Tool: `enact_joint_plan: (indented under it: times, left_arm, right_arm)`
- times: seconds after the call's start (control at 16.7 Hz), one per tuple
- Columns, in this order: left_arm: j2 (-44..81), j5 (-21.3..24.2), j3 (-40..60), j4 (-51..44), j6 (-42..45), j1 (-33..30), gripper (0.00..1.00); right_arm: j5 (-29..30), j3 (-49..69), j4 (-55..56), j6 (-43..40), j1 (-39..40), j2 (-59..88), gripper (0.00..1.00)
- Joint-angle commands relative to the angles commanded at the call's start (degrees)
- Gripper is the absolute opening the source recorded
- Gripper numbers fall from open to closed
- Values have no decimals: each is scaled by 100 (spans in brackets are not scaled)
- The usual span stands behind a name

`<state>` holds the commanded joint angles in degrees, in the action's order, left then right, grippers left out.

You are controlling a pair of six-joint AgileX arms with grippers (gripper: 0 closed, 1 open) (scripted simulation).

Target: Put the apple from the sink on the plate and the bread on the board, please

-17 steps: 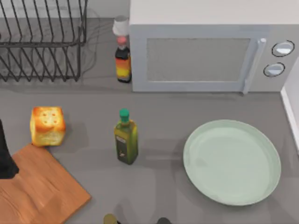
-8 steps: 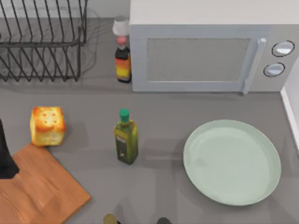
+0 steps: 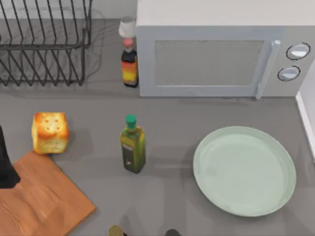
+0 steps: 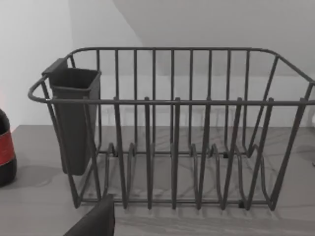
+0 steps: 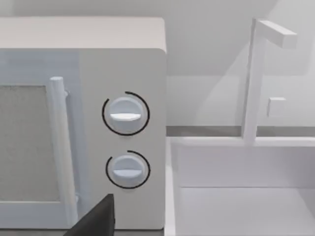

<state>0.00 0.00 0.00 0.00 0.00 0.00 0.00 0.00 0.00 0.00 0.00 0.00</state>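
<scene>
Left of the board, at the top view's left edge, I see a dark piece of my left arm over the corner of the board; I cannot tell how its gripper stands. A dark finger pokes into the left wrist view, and one dark finger into the right wrist view, which looks at the microwave's knobs and the sink; how far the right gripper is parted I cannot tell either.

Nearest me lies one board, flat orange-brown wood with visible grain, at the near left. One bread, a golden cube with a toasted, spotted top, sits on the counter just beyond the board's far corner. One plate, pale green, round with a shallow rim, lies bare at the right. One green-capped oil bottle stands upright between bread and plate.

Farther back I count one dark sauce bottle beside one white microwave with two knobs, and one black wire dish rack at the far left, carrying a dark cup holder. One white sink with a squared tap sits right of the microwave.

Smooth grey counter runs under everything; the walls behind are plain white.
</scene>
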Motion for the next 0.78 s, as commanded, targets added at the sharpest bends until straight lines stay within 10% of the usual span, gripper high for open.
enact_joint_plan:
  times: [0.78]
  left_arm:
    - [0,0,0,0,0,0,100]
  right_arm:
    - [5,3523,-2356,-565,-606,4402,100]
